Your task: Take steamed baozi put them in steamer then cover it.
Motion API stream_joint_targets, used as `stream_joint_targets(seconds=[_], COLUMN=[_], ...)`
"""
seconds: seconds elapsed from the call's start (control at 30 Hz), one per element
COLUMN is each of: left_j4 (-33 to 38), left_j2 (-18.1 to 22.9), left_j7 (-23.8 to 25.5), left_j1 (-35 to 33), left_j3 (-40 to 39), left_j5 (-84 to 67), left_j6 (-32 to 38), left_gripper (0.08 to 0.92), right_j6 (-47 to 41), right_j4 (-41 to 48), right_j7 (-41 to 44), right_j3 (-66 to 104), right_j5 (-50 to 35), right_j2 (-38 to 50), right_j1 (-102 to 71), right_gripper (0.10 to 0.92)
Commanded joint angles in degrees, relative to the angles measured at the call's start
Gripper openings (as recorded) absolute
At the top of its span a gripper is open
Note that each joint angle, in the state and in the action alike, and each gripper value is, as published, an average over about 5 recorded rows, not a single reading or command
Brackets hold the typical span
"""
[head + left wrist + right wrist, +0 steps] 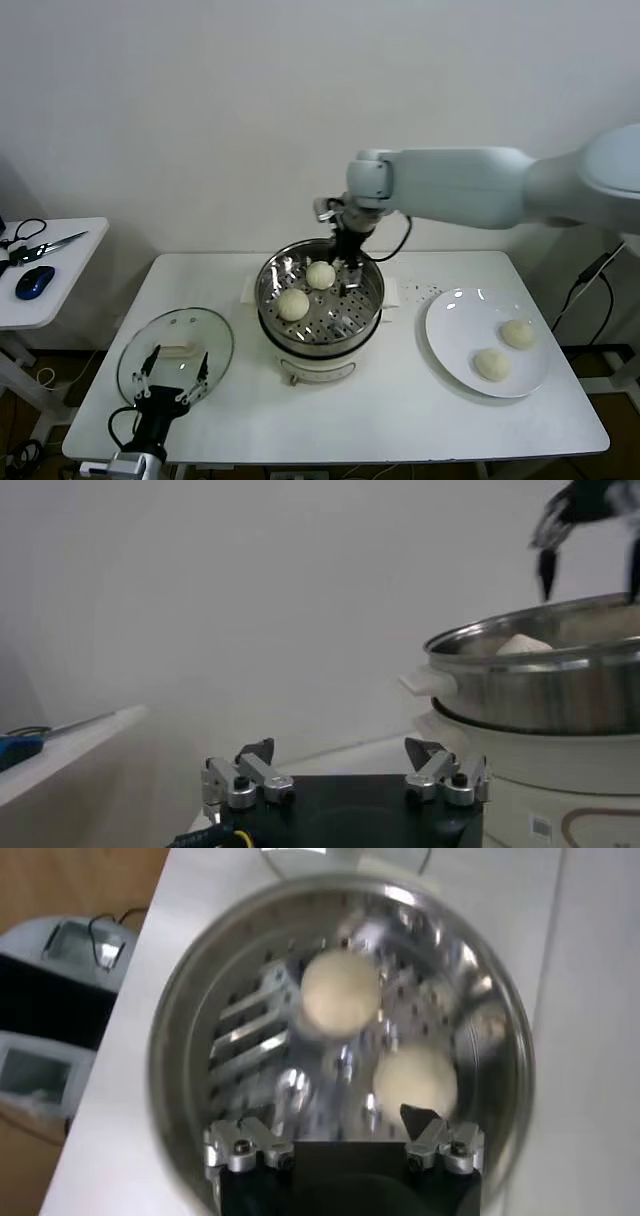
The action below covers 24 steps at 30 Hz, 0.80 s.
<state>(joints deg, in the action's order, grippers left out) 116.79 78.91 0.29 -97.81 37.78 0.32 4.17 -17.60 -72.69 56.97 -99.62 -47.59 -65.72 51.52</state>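
White tabletop (400, 400) fills the scene, with the round shiny steel steamer basket (372, 300) at its middle holding two cream-white round baozi buns (293, 304). Just above its far rim hangs the right gripper (347, 262), fingers spread and empty; its wrist view shows both buns beneath. Two more buns (492, 364) lie on the flat white plate (450, 335), right. Near left, the left gripper (173, 375), spread, hovers by the clear glass lid (215, 340).

Right gripper (348, 264) hangs open over the steamer (320, 300), blocking its far side; near side looks free, worktop (400, 400) front bare.
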Motion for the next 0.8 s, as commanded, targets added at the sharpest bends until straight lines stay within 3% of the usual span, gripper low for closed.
stream_joint_targets(seconds=[0.03,0.43,0.8], left_j4=[0.02,0.19,0.09], left_j2=[0.31,1.43,2.20], left_j7=[0.04,-0.09,-0.24], left_j1=[0.66,0.05,0.43], left_j3=[1.16,3.22,3.20], left_j5=[-0.38,-0.97,0.51], left_j6=[-0.43,-1.08,-1.76], left_gripper=[0.823,0.823,0.823], right_j6=[2.43,4.32,5.72], right_j4=[-8.86,-9.27,-2.28], right_j7=[3.68,4.44,3.74], right_j3=[-1.86,11.20,24.78], right_j5=[9.06,34.09,41.65], right_j2=[19.67,38.07,37.19], right_j1=[6.64,-17.06,-37.01], right_gripper=[0.823,0.823,0.823])
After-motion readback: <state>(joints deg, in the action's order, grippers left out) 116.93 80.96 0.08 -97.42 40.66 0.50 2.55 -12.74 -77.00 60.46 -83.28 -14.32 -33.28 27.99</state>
